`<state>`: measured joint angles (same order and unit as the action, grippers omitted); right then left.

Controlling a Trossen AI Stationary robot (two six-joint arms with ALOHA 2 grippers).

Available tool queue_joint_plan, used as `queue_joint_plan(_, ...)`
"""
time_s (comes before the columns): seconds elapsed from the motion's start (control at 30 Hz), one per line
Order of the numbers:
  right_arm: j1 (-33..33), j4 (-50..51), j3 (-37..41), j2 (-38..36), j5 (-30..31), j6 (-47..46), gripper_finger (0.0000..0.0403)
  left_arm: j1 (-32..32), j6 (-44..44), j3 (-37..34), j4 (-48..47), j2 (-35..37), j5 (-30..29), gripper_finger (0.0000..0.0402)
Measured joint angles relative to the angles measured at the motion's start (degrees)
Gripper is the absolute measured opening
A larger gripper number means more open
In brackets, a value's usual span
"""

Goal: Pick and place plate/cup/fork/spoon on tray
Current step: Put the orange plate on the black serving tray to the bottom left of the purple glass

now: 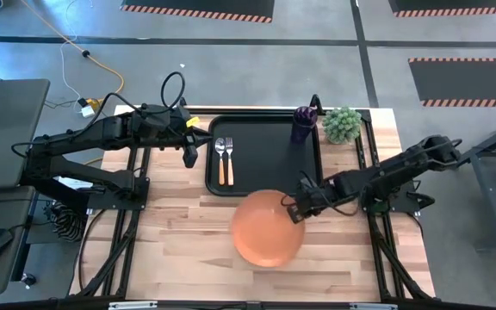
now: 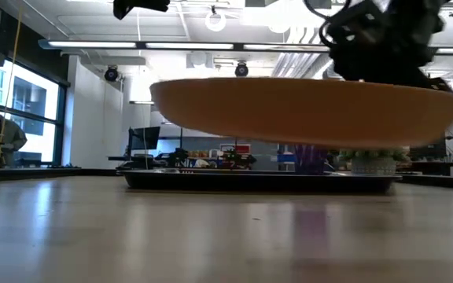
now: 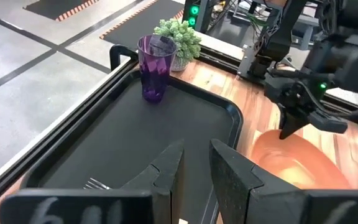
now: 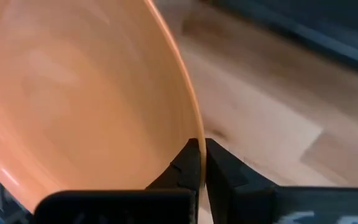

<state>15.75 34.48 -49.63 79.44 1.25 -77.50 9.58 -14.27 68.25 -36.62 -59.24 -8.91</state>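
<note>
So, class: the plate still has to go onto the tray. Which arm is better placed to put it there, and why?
The right. Its gripper already pinches the plate by the rim, lifted clear of the table beside the tray. The left gripper holds nothing and hangs high over the tray's left side.

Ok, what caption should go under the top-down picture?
Right gripper lifts the plate by its rim toward the tray, where fork, spoon and cup already sit.
</note>
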Motion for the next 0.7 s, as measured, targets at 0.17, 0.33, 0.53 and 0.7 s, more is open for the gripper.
queue_joint_plan(0.17,-5.1,-0.03,-1.76,0.0,1.67,-0.66,0.0,0.0,1.54,0.0,0.0,0.0,0.0,0.0064)
queue_joint_plan(0.33,-10.66,-0.79,-2.2,0.0,2.51,-5.2,0.0,0.0,1.52,0.0,0.0,-0.01,0.0,0.0064)
queue_joint_plan(0.53,-14.9,-0.77,-2.2,0.0,4.51,-10.56,0.0,0.0,1.78,0.0,0.0,0.0,0.0,0.0064)
queue_joint_plan(0.7,-17.35,-0.87,-2.2,0.0,7.52,-16.08,0.0,0.0,4.37,0.0,0.0,0.0,0.0,0.0064)
